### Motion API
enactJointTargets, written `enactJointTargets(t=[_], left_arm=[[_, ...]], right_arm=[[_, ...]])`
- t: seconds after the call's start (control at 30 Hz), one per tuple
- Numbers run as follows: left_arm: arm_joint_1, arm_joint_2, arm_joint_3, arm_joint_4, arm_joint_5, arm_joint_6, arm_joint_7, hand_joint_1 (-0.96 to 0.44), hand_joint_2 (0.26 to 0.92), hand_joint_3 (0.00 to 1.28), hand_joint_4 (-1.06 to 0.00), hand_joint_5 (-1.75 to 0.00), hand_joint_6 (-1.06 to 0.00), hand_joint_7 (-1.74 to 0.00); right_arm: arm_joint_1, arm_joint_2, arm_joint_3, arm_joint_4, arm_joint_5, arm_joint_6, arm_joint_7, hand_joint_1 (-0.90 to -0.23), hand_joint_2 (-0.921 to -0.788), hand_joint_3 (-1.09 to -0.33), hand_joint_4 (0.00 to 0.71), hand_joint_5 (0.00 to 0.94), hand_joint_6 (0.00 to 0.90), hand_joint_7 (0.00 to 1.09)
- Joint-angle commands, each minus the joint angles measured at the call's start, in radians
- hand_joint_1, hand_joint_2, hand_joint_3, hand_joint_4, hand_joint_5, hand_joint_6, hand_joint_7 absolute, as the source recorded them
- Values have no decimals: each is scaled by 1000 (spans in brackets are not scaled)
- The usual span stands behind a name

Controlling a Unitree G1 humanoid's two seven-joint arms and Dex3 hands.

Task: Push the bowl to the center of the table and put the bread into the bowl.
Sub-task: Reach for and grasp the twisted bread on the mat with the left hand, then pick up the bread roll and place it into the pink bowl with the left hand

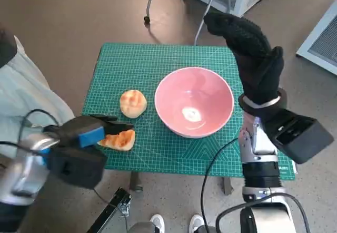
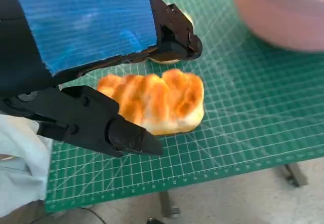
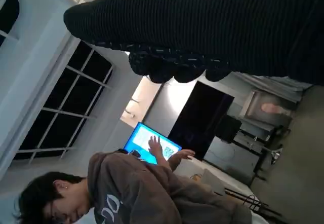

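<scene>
My left hand (image 1: pixel 87 135) is at the near left edge of the mat (image 1: pixel 174 54), fingers spread wide on either side of the bread (image 1: pixel 120 139), holding nothing. In the left wrist view one finger (image 2: pixel 96 122) lies along the near side of the bread (image 2: pixel 157 101) and another (image 2: pixel 174 39) reaches over its far side; I can't tell if either touches it. The bread lies flat on the mat, near the mat's front edge. A round bun (image 1: pixel 133 103) sits just behind it, apart from it. The pink bowl (image 1: pixel 194 102) stands upright around the middle of the mat, right of the bun, nothing in it. My right hand (image 1: pixel 250 54) is raised above the mat's right edge, past the bowl, fingers stretched out, holding nothing. The right wrist view shows a person (image 3: pixel 131 193) and a lit screen (image 3: pixel 149 143).
</scene>
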Motion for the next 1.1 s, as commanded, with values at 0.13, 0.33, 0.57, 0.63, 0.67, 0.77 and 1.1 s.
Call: enactJointTargets(t=[0.13, 0.33, 0.57, 0.63, 0.67, 0.77, 1.1], left_arm=[[-50, -23, -33, 115, 71, -65, 78, -149, 910, 68, -541, -93, -598, -127], [-75, -30, -41, 184, 103, -110, 140, -97, 920, 256, -488, -905, -460, -1219], [-90, -23, -21, 237, 90, -153, 179, -9, 921, 241, -435, -1426, -503, -1249], [-90, -19, -11, 237, 78, -159, 180, -3, 921, 229, -442, -1474, -527, -1201], [-91, -17, -3, 234, 69, -157, 176, -3, 920, 227, -444, -1480, -531, -1193], [-93, -13, 14, 229, 48, -152, 166, -1, 921, 217, -447, -1466, -543, -1202], [-126, -12, 84, 210, -35, -144, 157, 1, 921, 202, -491, -1364, -526, -1285]], right_arm=[[26, -4, 1, 3, -7, 6, 2, -699, -921, -768, 338, 11, -1, 986], [28, 0, 4, 1, -5, 8, 4, -700, -921, -767, 337, 11, -1, 982], [31, 4, 9, 4, -5, 4, 6, -701, -921, -767, 336, 11, -1, 980], [33, 4, 10, 4, -5, 3, 7, -701, -921, -767, 335, 11, -1, 976], [34, 4, 10, 4, -4, 2, 8, -701, -921, -767, 335, 11, -1, 975], [36, 4, 11, 6, -3, 0, 10, -700, -921, -766, 332, 10, -1, 961], [31, 2, 6, 30, 9, -13, 28, -696, -921, -764, 322, 6, -1, 950]])
